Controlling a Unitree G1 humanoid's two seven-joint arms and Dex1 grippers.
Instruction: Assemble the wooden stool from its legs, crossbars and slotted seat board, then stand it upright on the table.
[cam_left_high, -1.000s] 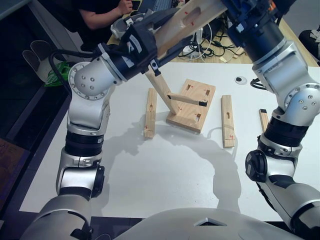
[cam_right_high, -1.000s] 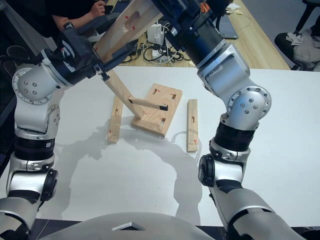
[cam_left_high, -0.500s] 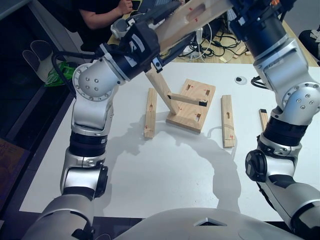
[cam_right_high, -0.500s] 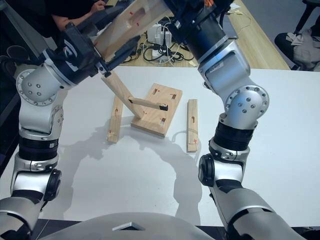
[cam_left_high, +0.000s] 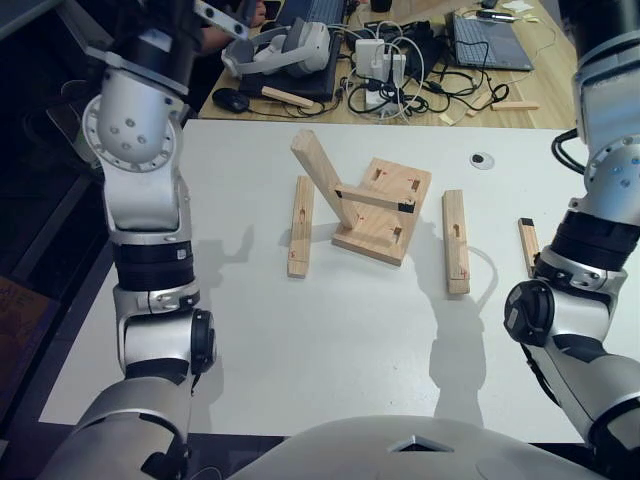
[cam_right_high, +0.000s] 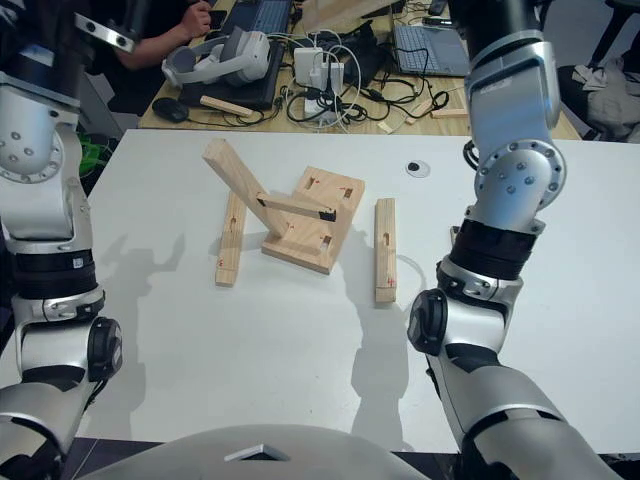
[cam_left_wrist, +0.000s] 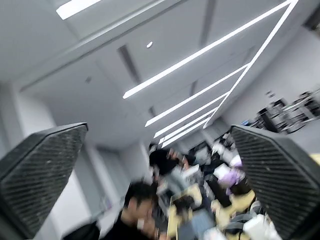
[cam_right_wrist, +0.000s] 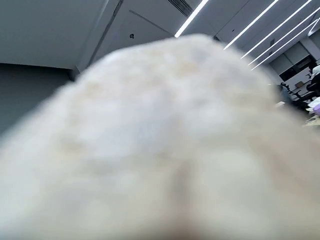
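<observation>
Two loose legs lie flat on the white table (cam_left_high: 300, 340), one (cam_left_high: 299, 225) just left of the slotted seat board (cam_left_high: 375, 228) and the other (cam_left_high: 456, 240) a little apart on its right, both running roughly front to back with their slots facing up. The seat board sits near the table's far middle, turned at an angle. A third leg (cam_left_high: 318, 172) stands in the board's near-left corner and leans away to the left. A short dark-tipped crossbar (cam_left_high: 375, 196) runs from that leg across above the board. One more short wooden bar (cam_left_high: 527, 245) lies to the right of the right-hand leg, close by the right arm (cam_left_high: 600, 200). A small round disc (cam_left_high: 482, 159) sits on the table behind the right-hand leg. Behind the table a wooden desk (cam_left_high: 520, 95) carries a headset (cam_left_high: 280, 50), a tangle of cables (cam_left_high: 400, 70) and a laptop (cam_left_high: 490, 25). Both arms are raised high at the sides. The left gripper (cam_left_wrist: 159, 128) points up at the ceiling lights, its two ribbed pads (cam_left_wrist: 40, 175) wide apart with nothing between them. A pale blurred mass (cam_right_wrist: 165, 150) sits right against the right wrist camera, and whether the right gripper is clamped on it cannot be told.
</observation>
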